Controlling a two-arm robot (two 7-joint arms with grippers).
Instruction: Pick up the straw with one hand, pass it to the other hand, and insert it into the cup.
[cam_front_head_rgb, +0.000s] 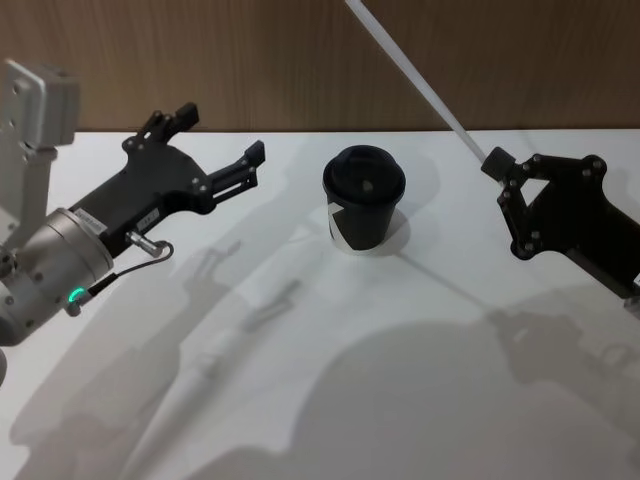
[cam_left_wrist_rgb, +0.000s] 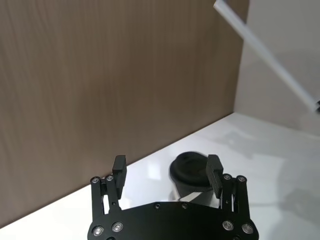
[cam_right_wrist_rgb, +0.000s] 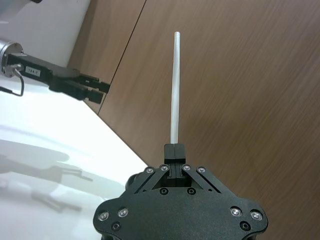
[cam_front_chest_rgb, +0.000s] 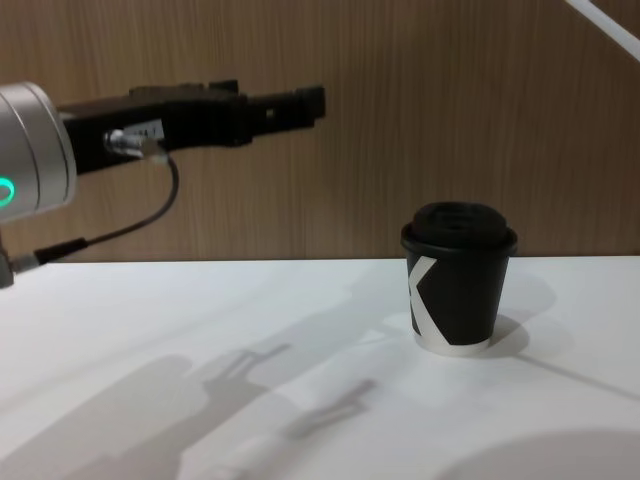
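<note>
robot test lab by look: plain glossy white desk (cam_front_head_rgb: 300, 400), wood-panel wall (cam_front_chest_rgb: 400, 120) close behind; left pincer (cam_front_head_rgb: 220, 132) and right pincer (cam_front_head_rgb: 493, 162) on robot arms, green status light (cam_front_head_rgb: 76, 296) on left arm; black paper cup (cam_front_head_rgb: 363, 205) on desk.

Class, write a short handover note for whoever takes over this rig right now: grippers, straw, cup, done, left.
Right gripper: shut on one end of the straw, in the air right of the cup.
Left gripper: open, empty, in the air left of the cup.
Cup: upright on the table, lid on.
Done: straw picked up.
Left: hand it to the left gripper, insert it into the cup.
</note>
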